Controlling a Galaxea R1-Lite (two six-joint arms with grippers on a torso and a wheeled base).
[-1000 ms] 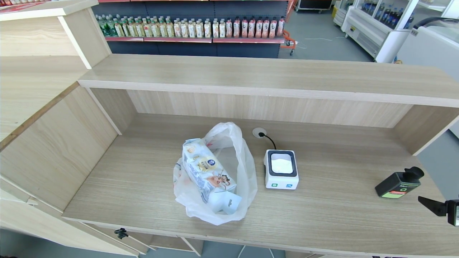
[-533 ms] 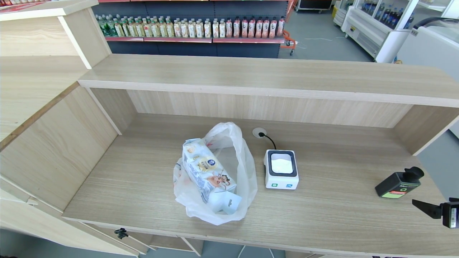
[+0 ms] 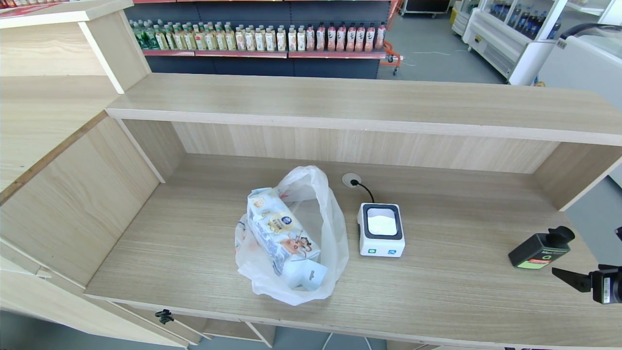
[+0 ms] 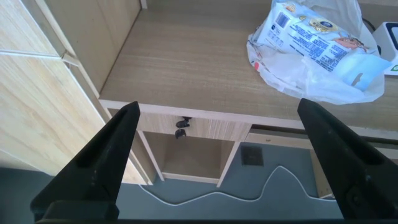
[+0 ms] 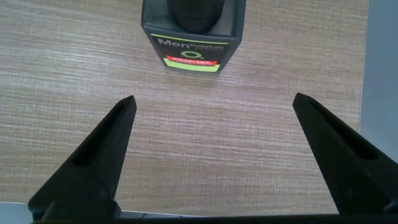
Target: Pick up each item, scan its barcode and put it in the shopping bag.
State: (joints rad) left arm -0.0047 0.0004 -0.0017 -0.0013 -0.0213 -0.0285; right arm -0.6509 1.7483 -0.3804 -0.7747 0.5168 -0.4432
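Note:
A black bottle point(image 3: 539, 250) with a green and red label stands upright at the counter's right end. My right gripper point(image 3: 586, 249) hovers just in front of it, open and empty; in the right wrist view the bottle point(image 5: 193, 25) stands just beyond the wide-spread fingers of that gripper point(image 5: 214, 98). A thin white shopping bag point(image 3: 335, 233) lies mid-counter with a white printed pack point(image 3: 279, 233) in it. The white barcode scanner point(image 3: 381, 228) stands to the bag's right. My left gripper point(image 4: 217, 104) is open and empty, out past the counter's front edge, with the bag point(image 4: 292, 74) ahead.
The wooden counter point(image 3: 452, 287) has walls at the back and both sides, and a higher shelf point(image 3: 340, 102) above. The scanner's cable runs to a grommet point(image 3: 351, 180) behind it. Below the front edge is a cupboard with a black lock point(image 4: 181, 127).
My right gripper has shifted slightly to the left, closer in front of the black bottle, and its second finger now shows at the head view's right edge. Nothing else moved.

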